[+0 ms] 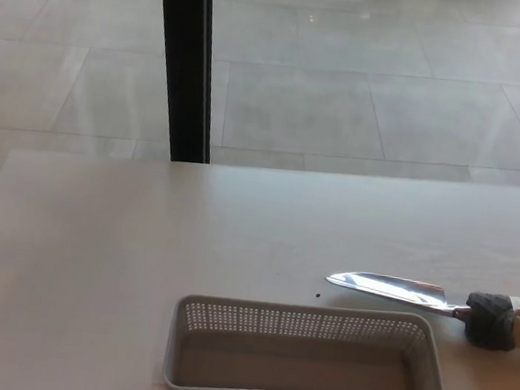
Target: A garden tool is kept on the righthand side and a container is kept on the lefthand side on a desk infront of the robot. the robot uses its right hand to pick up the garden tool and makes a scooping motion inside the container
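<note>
Stretching pale across the lower picture as a light desk (97, 262). Beyond it, lying in large grey floor tiles (343, 102), catching soft glare. Rising from the desk's far edge, a black post (188, 59).

Left hand: not in view.
Right hand: not in view.
Arms and forearms: neither shows from either side of the head view.
Body colours, cables, screws, markings: nothing to tell, since no robot part shows.
Dark shape at right edge: the black collar and pale tan handle of the silver-bladed garden trowel (398, 289), not a robot finger.
</note>
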Controlling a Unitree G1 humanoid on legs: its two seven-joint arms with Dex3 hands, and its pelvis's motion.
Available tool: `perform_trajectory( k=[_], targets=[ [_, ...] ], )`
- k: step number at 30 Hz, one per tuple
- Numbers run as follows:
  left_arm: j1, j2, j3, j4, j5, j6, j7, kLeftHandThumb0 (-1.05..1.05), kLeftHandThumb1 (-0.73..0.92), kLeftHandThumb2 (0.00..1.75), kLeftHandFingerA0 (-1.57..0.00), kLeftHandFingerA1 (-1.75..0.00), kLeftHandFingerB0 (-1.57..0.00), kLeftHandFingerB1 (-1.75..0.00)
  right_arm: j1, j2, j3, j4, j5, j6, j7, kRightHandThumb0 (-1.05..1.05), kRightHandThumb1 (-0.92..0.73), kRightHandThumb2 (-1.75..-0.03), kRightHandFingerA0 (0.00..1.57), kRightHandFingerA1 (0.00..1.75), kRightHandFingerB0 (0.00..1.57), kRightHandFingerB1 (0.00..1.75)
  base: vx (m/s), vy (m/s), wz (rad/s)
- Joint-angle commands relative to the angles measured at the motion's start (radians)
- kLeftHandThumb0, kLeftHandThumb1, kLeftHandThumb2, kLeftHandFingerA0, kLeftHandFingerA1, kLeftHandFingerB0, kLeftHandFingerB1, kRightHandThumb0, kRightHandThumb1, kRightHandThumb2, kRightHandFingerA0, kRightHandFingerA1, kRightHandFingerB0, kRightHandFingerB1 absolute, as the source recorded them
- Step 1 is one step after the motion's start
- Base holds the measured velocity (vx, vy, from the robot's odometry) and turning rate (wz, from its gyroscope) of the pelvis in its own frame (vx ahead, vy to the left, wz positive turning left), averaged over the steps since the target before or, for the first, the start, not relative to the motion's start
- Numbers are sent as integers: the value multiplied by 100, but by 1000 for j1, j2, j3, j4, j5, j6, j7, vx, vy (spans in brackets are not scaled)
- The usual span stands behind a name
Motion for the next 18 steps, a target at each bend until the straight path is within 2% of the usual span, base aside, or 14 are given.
perform_trajectory(
  k=[1,2,3,4,5,6,7,8,9,10,11,16,17,18],
  targets=[
    [-13,50,38,34,-42,-13,-57,-13,-31,76,-112,-111,-100,-104,-144,-85,-156,265,184,-54,76,-88,-54,-96,36,84,0,60,0,0,0],
    [-11,50,37,32,-40,-15,-59,-13,-31,76,-112,-111,-100,-104,-176,-113,-174,320,190,-74,83,-88,-54,-96,36,84,0,60,0,0,0],
    [-10,51,34,44,-32,-23,-58,-46,-41,126,-88,-126,-85,-116,-178,-120,-189,280,195,-66,74,-98,-58,-97,35,91,2,64,0,0,0],
    [-16,49,42,52,-38,-12,-59,-41,-41,123,-89,-127,-86,-118,-199,-123,-228,256,231,-57,58,-89,-70,-60,25,120,0,74,0,0,0],
    [-23,46,42,59,-35,0,-46,-44,-45,131,-95,-128,-87,-117,-276,-180,-300,246,287,-22,14,-90,-74,-62,6,127,0,58,0,0,0],
    [-22,46,48,59,-39,0,-54,-43,-40,129,-86,-125,-80,-115,-314,-209,-326,213,280,28,-68,-92,-58,-99,27,89,0,58,0,0,0],
    [-22,46,48,59,-39,-1,-55,-43,-40,129,-86,-125,-80,-115,-318,-209,-332,217,275,28,-65,-92,-58,-99,27,89,0,58,0,0,0],
    [-17,44,54,56,-44,-9,-61,-38,-44,124,-96,-128,-87,-119,-338,-219,-356,214,287,19,-66,-92,-78,-63,1,133,0,57,0,0,0],
    [-13,42,57,57,-45,-12,-56,-52,-40,126,-100,-123,-82,-115,-393,-264,-395,226,317,13,-66,-97,-70,-66,0,96,0,40,0,0,0],
    [-11,41,59,58,-45,-12,-53,-52,-40,126,-100,-123,-82,-115,-416,-281,-412,235,322,13,-63,-97,-70,-66,0,96,0,40,0,0,0],
    [-9,42,56,58,-40,-13,-52,-44,-46,135,-97,-126,-86,-120,-436,-302,-417,216,310,23,-83,-92,-60,-105,0,63,0,47,0,0,0],
    [-9,39,47,64,-29,-15,-37,-45,-46,135,-103,-128,-88,-119,-560,-417,-439,173,269,49,-121,-99,-63,-106,0,62,0,49,0,0,0],
    [-8,37,51,62,-35,-15,-45,-34,-48,131,-97,-127,-86,-118,-581,-441,-430,130,266,71,-117,-100,-77,-67,0,85,0,67,0,0,0],
    [-5,35,56,61,-43,-15,-59,-34,-48,131,-97,-127,-86,-118,-611,-476,-417,65,263,104,-111,-100,-77,-67,0,85,0,67,0,0,0]
  ],
)
